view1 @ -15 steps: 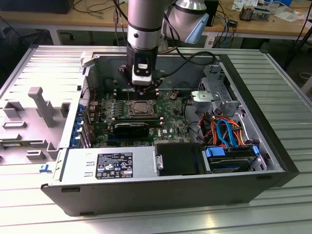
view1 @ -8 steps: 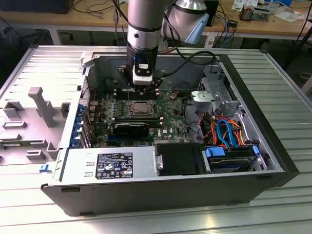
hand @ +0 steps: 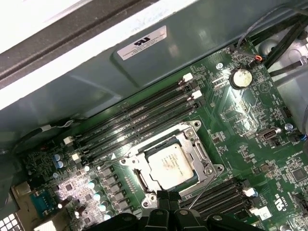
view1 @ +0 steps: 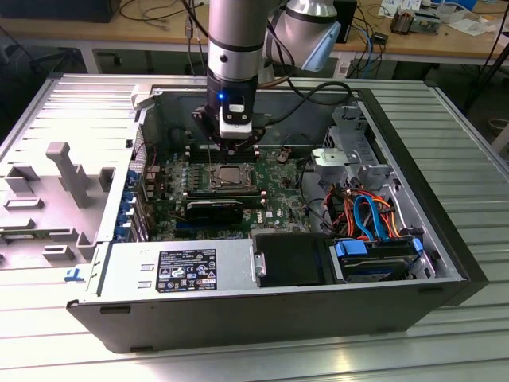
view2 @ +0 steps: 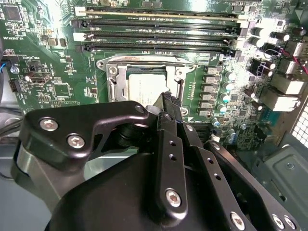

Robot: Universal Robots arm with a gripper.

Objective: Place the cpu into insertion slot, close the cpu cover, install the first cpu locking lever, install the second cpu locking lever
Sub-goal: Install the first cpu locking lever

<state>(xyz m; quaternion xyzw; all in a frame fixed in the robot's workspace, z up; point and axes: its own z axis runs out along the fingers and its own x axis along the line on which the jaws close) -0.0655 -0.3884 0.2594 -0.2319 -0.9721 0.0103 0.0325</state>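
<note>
The cpu point(hand: 171, 165) lies flat in the insertion slot point(hand: 144, 179) on the green motherboard, its silver-grey top facing up. The cpu cover point(hand: 190, 144), a silver frame, lies down around it, and the chip shows through its window. A thin wire locking lever point(hand: 204, 190) runs along one side of the socket near my fingertips. My gripper point(hand: 167, 196) hovers just over the socket's edge, its black fingers pressed together with nothing between them. In the second wrist view the gripper point(view2: 168, 98) partly hides the cpu point(view2: 142, 89). In the exterior view the gripper point(view1: 237, 147) hangs right above the socket point(view1: 231, 177).
Long black memory slots point(hand: 139, 120) run beside the socket. A row of capacitors point(hand: 91, 185) and a coin battery point(hand: 240, 77) sit nearby. The case walls enclose the board, with a power supply point(view1: 179, 267) in front and a drive cage with coloured cables point(view1: 374, 223) on the exterior view's right.
</note>
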